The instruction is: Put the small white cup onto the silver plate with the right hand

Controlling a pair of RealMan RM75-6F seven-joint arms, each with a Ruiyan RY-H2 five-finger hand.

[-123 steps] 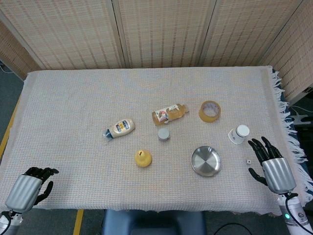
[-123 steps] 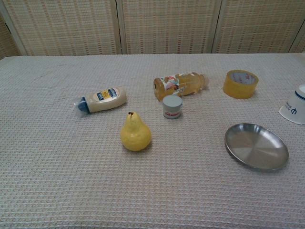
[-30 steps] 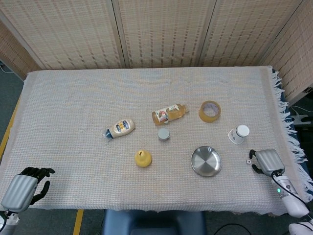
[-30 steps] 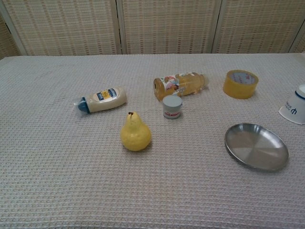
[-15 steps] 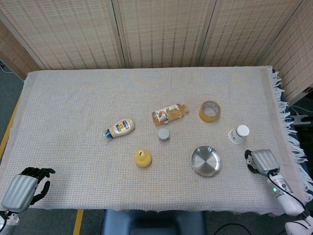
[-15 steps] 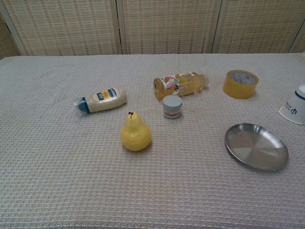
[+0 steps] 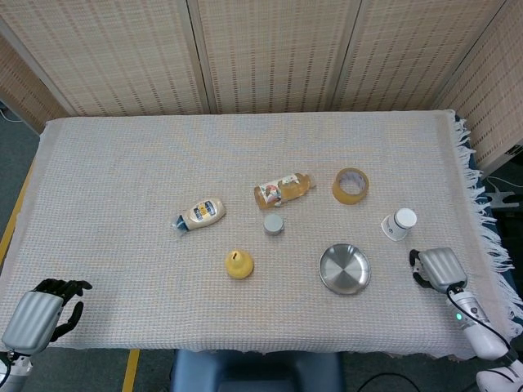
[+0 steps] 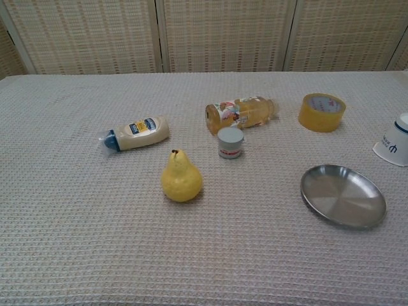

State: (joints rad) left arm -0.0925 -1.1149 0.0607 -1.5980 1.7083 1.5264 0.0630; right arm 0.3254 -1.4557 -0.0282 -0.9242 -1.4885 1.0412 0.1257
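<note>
While the small white cup [image 7: 399, 224] stands on the cloth just up-right of the silver plate [image 7: 344, 269], head view has the right hand [image 7: 437, 269] near the table's right edge, below the cup, fingers prob. curled under, can't tell for sure. Left hand [image 7: 37, 314] at bottom-left corner, fingers apart, holding nothing. Chest view: cup at far right, plate w/ nothing on it, no hands.

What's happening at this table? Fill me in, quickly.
Nothing is held yet. The small white cup sits on the cloth, apart from the empty silver plate. The right hand is near the table's right edge, below the cup and not touching it. The left hand idles at the near left corner.
</note>
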